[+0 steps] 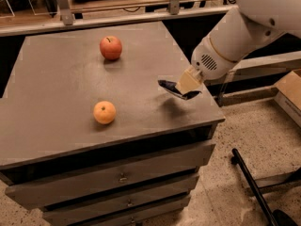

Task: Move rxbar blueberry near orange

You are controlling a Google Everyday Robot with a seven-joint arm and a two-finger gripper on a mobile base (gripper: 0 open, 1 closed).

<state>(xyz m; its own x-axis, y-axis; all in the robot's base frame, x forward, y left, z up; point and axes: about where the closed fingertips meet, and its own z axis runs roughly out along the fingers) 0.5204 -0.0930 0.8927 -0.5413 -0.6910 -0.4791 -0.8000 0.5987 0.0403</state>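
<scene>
The rxbar blueberry (175, 90) is a dark navy foil bar held in my gripper (187, 85), lifted a little above the grey cabinet top (61, 79) near its right edge; a shadow lies under it. The gripper is shut on the bar, at the end of the white arm (235, 36) that reaches in from the upper right. The orange (104, 112) sits on the top near the front, well to the left of the bar.
A red apple (111, 47) sits at the back of the top. Drawers (117, 178) run below the front edge. A black bar (251, 182) lies on the floor at the right. A wooden rail and shelf (141, 4) stand behind the cabinet.
</scene>
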